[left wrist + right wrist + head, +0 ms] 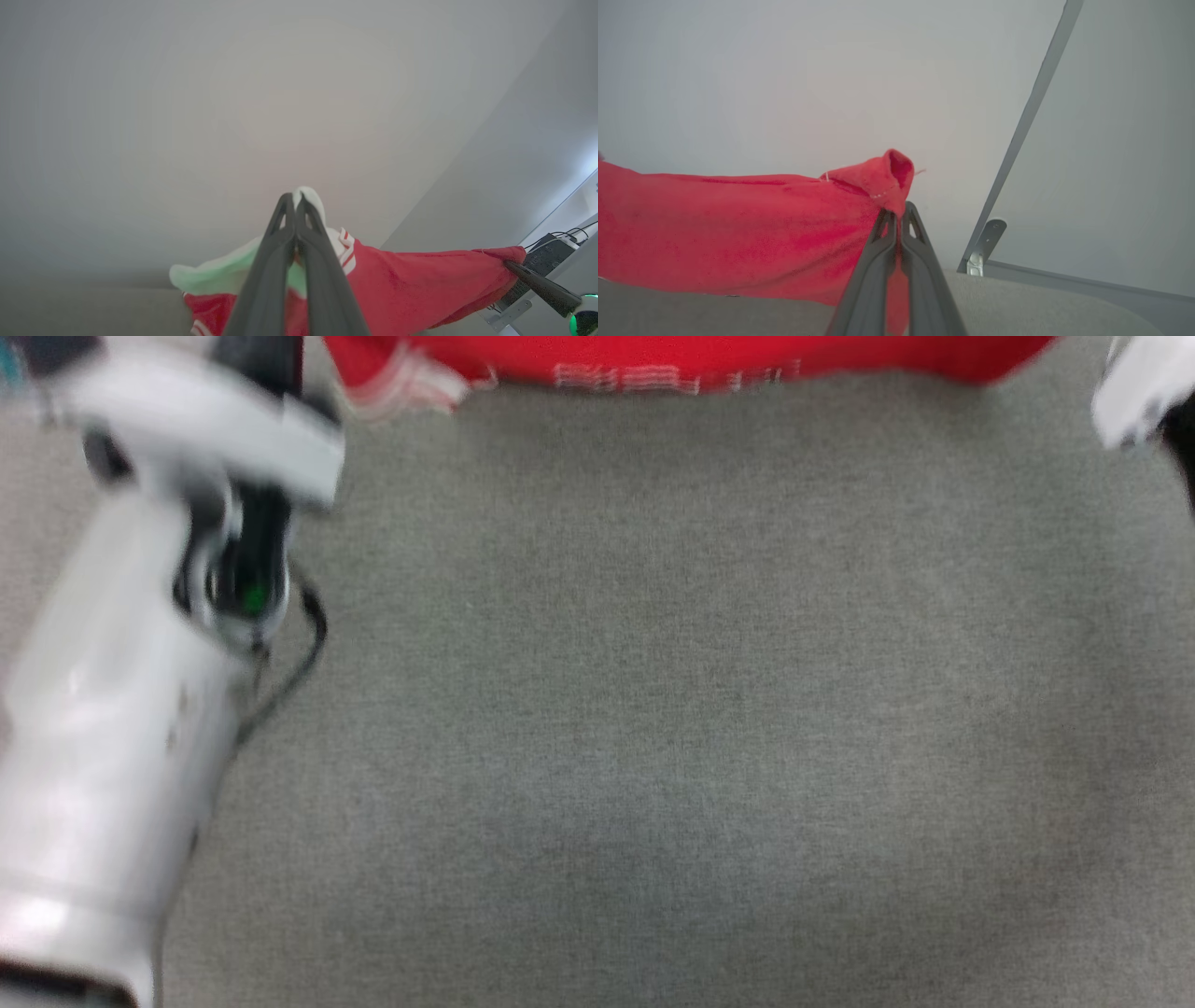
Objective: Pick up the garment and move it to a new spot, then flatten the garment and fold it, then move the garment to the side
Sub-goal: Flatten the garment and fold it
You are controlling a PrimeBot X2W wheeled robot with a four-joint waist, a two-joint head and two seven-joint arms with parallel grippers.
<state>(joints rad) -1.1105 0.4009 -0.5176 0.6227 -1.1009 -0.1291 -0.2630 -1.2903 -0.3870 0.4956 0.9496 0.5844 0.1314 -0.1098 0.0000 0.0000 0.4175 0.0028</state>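
The red garment (691,359) hangs stretched across the top of the head view, its striped trim along the lower edge, above a grey cloth-covered table (653,709). In the left wrist view my left gripper (295,200) is shut on the garment (411,284) at a white sleeve with red-and-white trim. The other arm's dark finger (537,284) pinches the far red corner there. In the right wrist view my right gripper (896,214) is shut on a bunched red corner of the garment (738,233), which spreads taut to the left above the table.
My pale left forearm (112,709) with a black cable fills the left of the head view. A pale part of the right arm (1134,392) shows at the top right. A grey wall, a metal frame bar (1031,112) and bracket stand behind the table's far edge.
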